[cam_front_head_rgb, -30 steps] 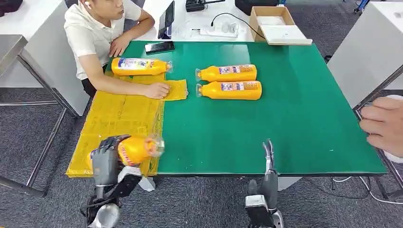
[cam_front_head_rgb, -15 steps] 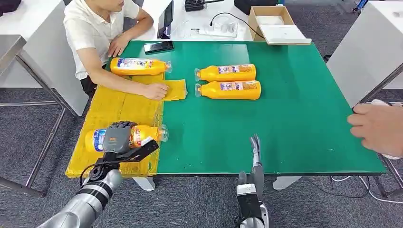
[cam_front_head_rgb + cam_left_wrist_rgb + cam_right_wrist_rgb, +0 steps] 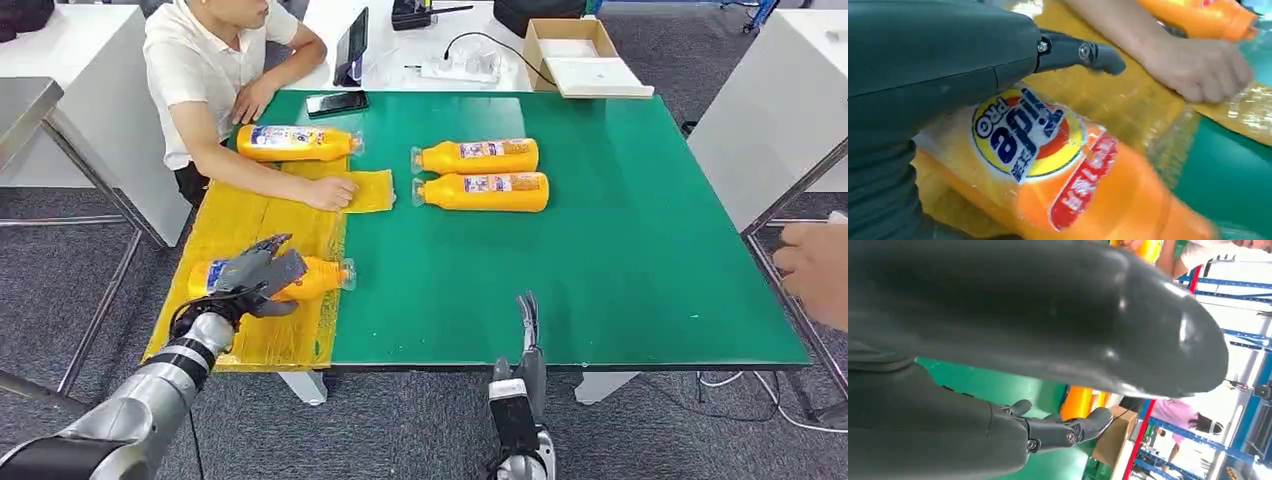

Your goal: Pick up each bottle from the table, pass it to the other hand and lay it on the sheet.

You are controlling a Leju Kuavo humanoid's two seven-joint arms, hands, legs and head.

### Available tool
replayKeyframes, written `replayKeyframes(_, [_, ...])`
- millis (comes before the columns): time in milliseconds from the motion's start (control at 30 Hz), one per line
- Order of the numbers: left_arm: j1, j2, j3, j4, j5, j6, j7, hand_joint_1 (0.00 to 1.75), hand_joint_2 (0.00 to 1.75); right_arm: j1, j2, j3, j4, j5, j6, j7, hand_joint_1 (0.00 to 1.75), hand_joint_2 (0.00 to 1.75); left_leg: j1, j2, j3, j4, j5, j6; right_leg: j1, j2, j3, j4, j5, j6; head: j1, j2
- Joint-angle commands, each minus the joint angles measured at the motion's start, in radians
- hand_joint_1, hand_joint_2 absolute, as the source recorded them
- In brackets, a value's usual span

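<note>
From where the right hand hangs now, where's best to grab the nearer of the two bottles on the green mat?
Grip the nearer bottle around its wide body, coming from the near side over the top. It lies flat, cap left, and the second bottle crowds its far side.

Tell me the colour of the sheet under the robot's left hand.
Yellow: the sheet shows best in the head view.

Orange plastic bottle (image 3: 1088, 190) lying on the near yellow sheet (image 3: 250, 225) is showing a round yellow label reading "Tide PRO"; red label strip beside it is carrying white characters, unreadable.
</note>
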Motion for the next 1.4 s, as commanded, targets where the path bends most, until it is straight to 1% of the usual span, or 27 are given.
replayKeyframes(33, [0.036,0.001,0.042,0.078,0.041,-0.131,-0.048,0.0,0.0,-0.052,-0.026,0.037,0.115,-0.008,-0.01,-0.032,0.0,0.0,0.0,0.004,0.005,-0.002,0.0,-0.001,0.001,0.003,0.003,-0.002,0.001,-0.002,0.0,0.0])
replayKeyframes(133, [0.036,0.001,0.042,0.078,0.041,-0.131,-0.048,0.0,0.0,-0.052,-0.026,0.037,0.115,-0.008,-0.01,-0.032,0.0,0.0,0.0,0.004,0.006,-0.002,0.0,-0.001,0.0,0.003,0.004,-0.002,0.001,-0.003,0.0,0.0])
replayKeyframes(200, [0.042,-0.012,0.043,0.053,0.074,-0.122,-0.09,0.0,0.0,-0.05,-0.031,0.04,0.113,-0.008,-0.018,-0.032,0.0,0.0,0.0,0.005,0.006,-0.002,0.001,-0.001,0.0,0.003,0.005,-0.002,0.002,-0.003,0.0,0.0])
replayKeyframes(267, [0.06,-0.039,0.036,-0.005,0.103,0.004,-0.172,0.0,0.0,-0.044,-0.034,0.04,0.107,-0.009,-0.025,-0.032,0.0,0.0,0.0,0.004,0.007,-0.002,0.001,-0.001,0.0,0.002,0.006,-0.002,0.002,-0.002,0.0,0.0])
replayKeyframes(300, [0.075,-0.056,0.027,-0.042,0.113,0.108,-0.206,0.0,0.0,-0.039,-0.033,0.036,0.105,-0.009,-0.023,-0.032,0.0,0.0,0.0,0.004,0.006,-0.002,0.001,-0.002,0.001,0.002,0.005,-0.002,0.002,-0.003,0.0,0.0])
replayKeyframes(367, [0.115,-0.08,-0.041,-0.13,0.089,0.287,-0.292,0.0,0.0,-0.03,-0.034,0.038,0.098,-0.002,-0.018,-0.032,0.0,0.0,0.001,0.002,0.006,-0.002,0.001,-0.002,0.001,0.0,0.005,-0.002,0.002,-0.003,0.0,0.0])
replayKeyframes(400, [0.15,-0.095,-0.055,-0.188,0.124,0.336,-0.346,0.0,1.75,-0.025,-0.034,0.039,0.103,-0.001,-0.013,-0.032,0.0,0.0,0.0,0.001,0.006,-0.002,0.001,-0.001,0.0,-0.001,0.005,-0.002,0.001,-0.003,0.0,0.0])
replayKeyframes(433, [0.159,-0.098,-0.057,-0.206,0.14,0.344,-0.361,0.0,1.75,-0.023,-0.035,0.043,0.102,0.0,-0.015,-0.032,0.0,0.0,0.0,0.002,0.004,0.0,0.001,-0.001,0.0,0.0,0.003,-0.001,0.002,-0.002,0.0,0.0])
replayKeyframes(467, [0.197,-0.123,-0.046,-0.286,0.209,0.409,-0.468,0.0,1.75,-0.018,-0.037,0.054,0.093,0.0,-0.015,-0.032,0.0,0.0,0.001,0.002,0.003,0.0,0.001,-0.001,0.001,-0.001,0.002,-0.001,0.001,-0.003,0.0,0.0])
replayKeyframes(533, [0.207,-0.131,-0.059,-0.303,0.211,0.414,-0.467,0.0,1.75,-0.02,-0.035,0.056,0.095,0.002,-0.018,-0.032,0.0,0.0,0.001,0.004,-0.001,0.0,0.0,-0.001,0.001,0.0,-0.001,-0.001,0.002,-0.003,0.0,0.0])
replayKeyframes(633, [0.32,-0.137,-0.167,-0.622,0.483,0.478,-0.479,0.0,1.75,-0.02,-0.034,0.076,0.095,-0.01,-0.044,-0.032,0.0,0.0,0.001,0.004,-0.003,0.0,0.0,-0.001,0.001,0.001,-0.004,-0.001,0.001,-0.003,0.0,0.0])
replayKeyframes(733, [0.325,-0.145,-0.175,-0.622,0.48,0.487,-0.479,0.0,1.75,-0.019,-0.034,0.078,0.094,-0.01,-0.045,-0.032,0.0,0.0,0.001,0.004,-0.007,0.001,0.0,-0.001,0.001,0.001,-0.009,0.0,0.002,-0.003,-0.001,0.0])
replayKeyframes(767, [0.339,-0.151,-0.179,-0.669,0.523,0.483,-0.479,0.0,1.75,-0.018,-0.034,0.079,0.095,-0.012,-0.052,-0.032,0.0,0.0,0.001,0.006,-0.006,0.002,-0.003,-0.002,0.002,0.001,-0.008,0.001,0.0,-0.004,0.0,0.0])
replayKeyframes(800, [0.383,-0.147,-0.214,-0.779,0.628,0.456,-0.479,0.0,1.75,-0.011,-0.035,0.077,0.096,-0.017,-0.068,-0.032,0.0,0.0,0.001,0.006,-0.007,0.001,-0.002,-0.002,0.002,0.002,-0.009,0.0,0.001,-0.003,0.0,0.0])
replayKeyframes(867, [0.464,-0.145,-0.278,-0.937,0.665,0.49,-0.479,0.0,1.75,0.003,-0.039,0.079,0.092,-0.02,-0.076,-0.032,0.0,0.0,0.001,0.004,-0.009,0.001,-0.002,-0.002,0.001,0.001,-0.01,0.0,0.001,-0.003,0.0,0.0])
replayKeyframes(933, [0.485,-0.15,-0.29,-0.953,0.655,0.501,-0.479,0.0,1.75,0.008,-0.042,0.079,0.086,-0.02,-0.076,-0.032,0.0,0.0,0.001,0.007,-0.008,0.001,-0.003,-0.002,0.002,0.003,-0.01,0.0,0.001,-0.003,0.0,0.0])
replayKeyframes(1033, [0.552,-0.129,-0.334,-1.083,0.691,0.525,-0.479,0.0,1.75,0.016,-0.047,0.078,0.089,-0.014,-0.092,-0.032,0.0,0.0,0.0,0.006,-0.009,0.0,-0.002,-0.001,0.001,0.002,-0.011,-0.001,0.001,-0.003,0.0,0.0])
replayKeyframes(1067, [0.612,-0.122,-0.354,-1.13,0.74,0.466,-0.479,0.0,1.75,0.026,-0.057,0.073,0.085,0.01,-0.123,-0.032,0.0,0.0,0.0,0.006,-0.011,0.0,-0.002,-0.001,0.001,0.003,-0.013,-0.001,0.001,-0.003,0.0,0.0])
replayKeyframes(1100, [0.644,-0.116,-0.367,-1.157,0.733,0.459,-0.479,0.0,1.75,0.032,-0.069,0.074,0.079,0.028,-0.134,-0.032,0.0,0.0,0.001,0.007,-0.009,0.001,-0.003,-0.002,0.001,0.003,-0.011,0.0,0.0,-0.003,0.0,0.0])
replayKeyframes(1133, [0.644,-0.116,-0.367,-1.157,0.733,0.459,-0.479,0.0,1.75,0.032,-0.069,0.074,0.079,0.028,-0.134,-0.032,0.0,0.0,0.001,0.008,-0.007,0.001,-0.004,-0.002,0.002,0.004,-0.01,0.0,0.0,-0.004,0.0,0.0])
replayKeyframes(1200, [0.67,-0.108,-0.395,-1.169,0.73,0.446,-0.479,0.0,1.75,0.023,-0.095,0.083,0.075,0.087,-0.156,-0.032,0.0,0.0,0.001,0.009,-0.007,0.0,-0.005,-0.002,0.001,0.005,-0.009,-0.001,0.0,-0.004,0.0,0.0])
replayKeyframes(1233, [0.679,-0.112,-0.402,-1.144,0.728,0.437,-0.479,0.0,1.75,-0.001,-0.119,0.09,0.096,0.168,-0.185,0.0,0.0,0.0,0.0,0.006,-0.009,0.0,-0.003,-0.001,0.001,0.003,-0.012,-0.001,0.001,-0.003,0.0,0.0])
replayKeyframes(1267, [0.686,-0.11,-0.41,-1.117,0.725,0.427,-0.479,0.0,1.75,-0.023,-0.153,0.105,0.137,0.292,-0.243,0.052,0.0,1.75,0.0,0.008,-0.008,0.0,-0.004,-0.001,0.001,0.004,-0.01,-0.002,0.001,-0.003,0.0,0.0])
replayKeyframes(1300, [0.691,-0.114,-0.415,-1.085,0.726,0.407,-0.479,0.0,1.75,-0.023,-0.175,0.065,0.129,0.461,-0.243,0.101,0.0,1.75,0.0,0.007,-0.007,0.0,-0.004,-0.001,0.001,0.003,-0.009,-0.001,0.0,-0.003,0.0,0.0])
replayKeyframes(1333, [0.696,-0.113,-0.421,-1.071,0.729,0.394,-0.479,0.0,1.75,-0.032,-0.195,0.033,0.139,0.513,-0.243,0.109,0.0,1.75,0.0,0.008,-0.005,-0.002,-0.004,-0.001,0.001,0.004,-0.007,-0.004,0.001,-0.003,0.0,0.0])
replayKeyframes(1367, [0.693,-0.114,-0.429,-1.054,0.717,0.393,-0.479,0.0,1.75,-0.051,-0.212,-0.011,0.16,0.551,-0.242,0.12,0.0,1.75,-0.001,0.007,-0.009,-0.001,-0.003,-0.001,0.0,0.003,-0.011,-0.003,0.002,-0.002,0.0,0.0])
replayKeyframes(1400, [0.686,-0.108,-0.441,-1.051,0.683,0.427,-0.479,0.0,1.75,-0.079,-0.24,-0.038,0.177,0.615,-0.243,0.135,0.0,1.75,-0.001,0.007,-0.006,-0.002,-0.004,-0.001,0.0,0.003,-0.009,-0.004,0.001,-0.002,0.0,0.0])
